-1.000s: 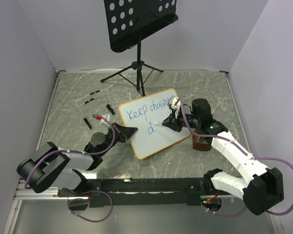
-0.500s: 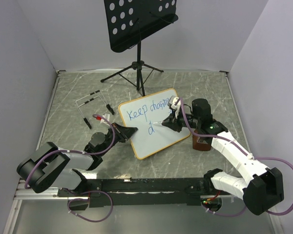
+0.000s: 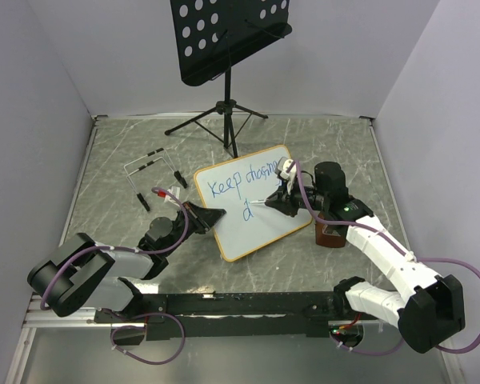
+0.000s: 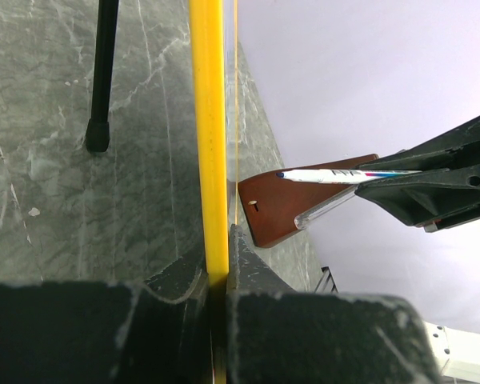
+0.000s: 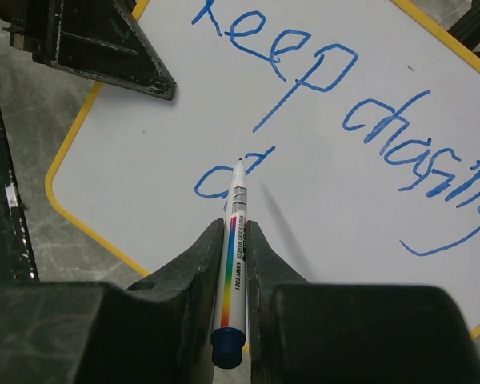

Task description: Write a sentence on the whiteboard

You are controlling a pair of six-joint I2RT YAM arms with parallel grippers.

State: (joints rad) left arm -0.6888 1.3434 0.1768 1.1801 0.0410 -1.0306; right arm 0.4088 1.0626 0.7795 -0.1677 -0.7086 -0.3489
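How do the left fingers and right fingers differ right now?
The left fingers clamp the whiteboard by its yellow frame; the right fingers pinch a marker. The left fingers sit at the board's side; the right fingers reach over its face, marker tip by the sentence. Both are shut on something.

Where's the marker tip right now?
Right wrist view, centre frame: the marker is clamped in the right gripper, its tip at the stem of the lone blue "d" on the whiteboard, under the first line of writing.
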